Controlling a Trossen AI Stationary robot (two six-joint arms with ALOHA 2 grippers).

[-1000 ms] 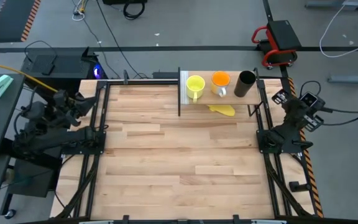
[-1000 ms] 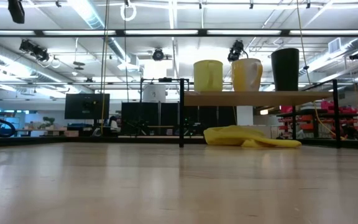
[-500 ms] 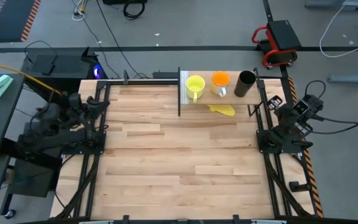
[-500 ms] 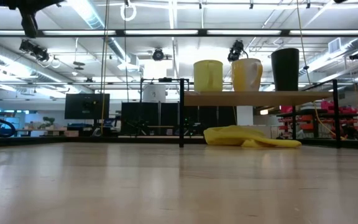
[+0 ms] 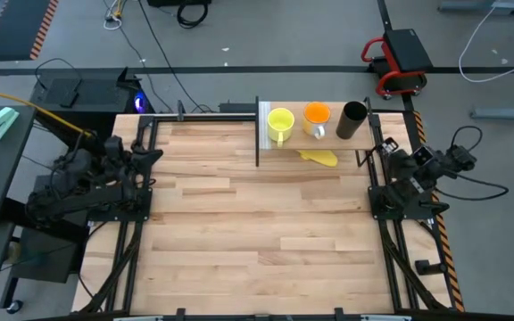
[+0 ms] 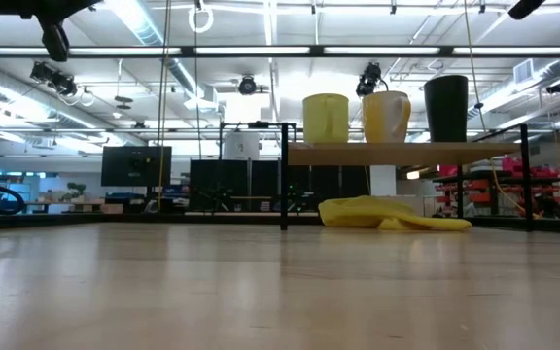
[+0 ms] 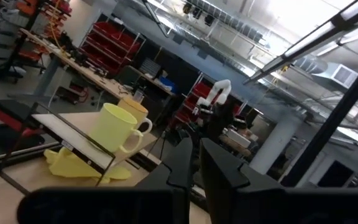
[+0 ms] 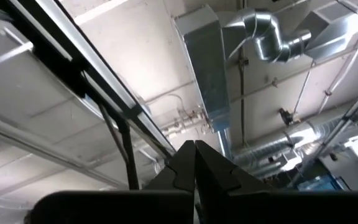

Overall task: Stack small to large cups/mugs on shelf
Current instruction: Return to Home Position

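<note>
shelf [image 6: 406, 153]: yellow handled mug [image 5: 280, 121], orange mug [image 5: 316, 114], tall black cup [image 5: 353, 119] | left hand [image 7: 196, 147] narrow | right hand [image 8: 195, 147] narrow

Robotics workshop in an industrial hall

Around the light-wood plank worktable [image 5: 257, 232] lies bare grey concrete floor [image 5: 266, 45]. Beyond it stand racks of red storage bins [image 7: 107, 46], and above it hang silver ventilation ducts [image 8: 266, 28] and long strip lights [image 6: 387, 51].

Floor: you see a bare grey concrete floor [image 5: 266, 40] all round the light-wood plank surface [image 5: 257, 232].
Floor clutter: a red-and-black wheeled cart [image 5: 398, 58] and a black mat with an orange-striped edge [image 5: 16, 22].
Ceiling: long white strip lights [image 6: 387, 51] and silver metal ducts [image 8: 260, 28].
Far side: red storage racks [image 7: 107, 50] and a dark flat monitor [image 6: 136, 165].
</note>
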